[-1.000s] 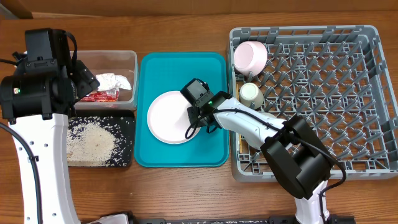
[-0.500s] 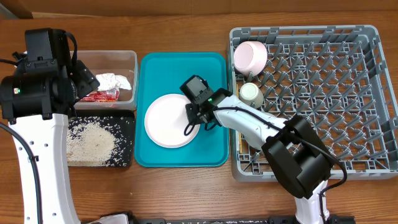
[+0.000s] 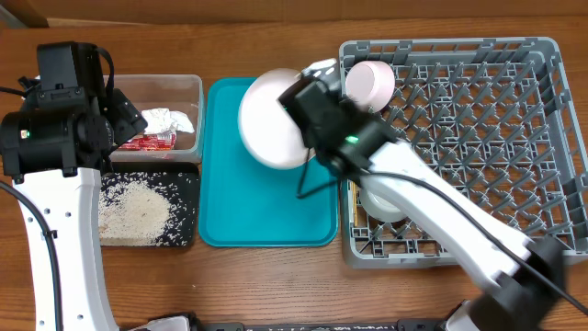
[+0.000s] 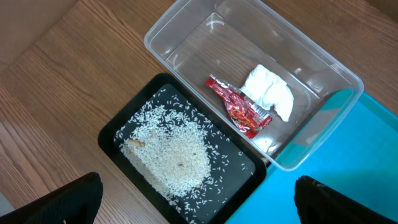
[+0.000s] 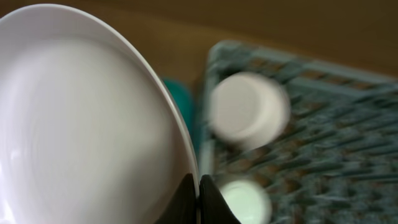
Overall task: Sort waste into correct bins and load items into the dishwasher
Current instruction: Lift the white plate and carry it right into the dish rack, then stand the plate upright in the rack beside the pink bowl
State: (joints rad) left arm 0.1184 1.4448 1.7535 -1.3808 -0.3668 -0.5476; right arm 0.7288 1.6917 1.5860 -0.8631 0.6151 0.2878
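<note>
— Where is the right arm?
— It reaches from the large grey pegged dish rack over the teal serving tray. The right gripper is clamped on the round white plate, which lay flat a second ago and is now lifted and tilted.
— And the bins?
— The clear plastic tub holds the crumpled white napkin and red foil wrapper. The shallow black tray holds rice grains. The left gripper is spread wide above.

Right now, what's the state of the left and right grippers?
Left gripper: open, holding nothing.
Right gripper: shut on the plate, gripping its rim.

Teal tray on wooden table
</note>
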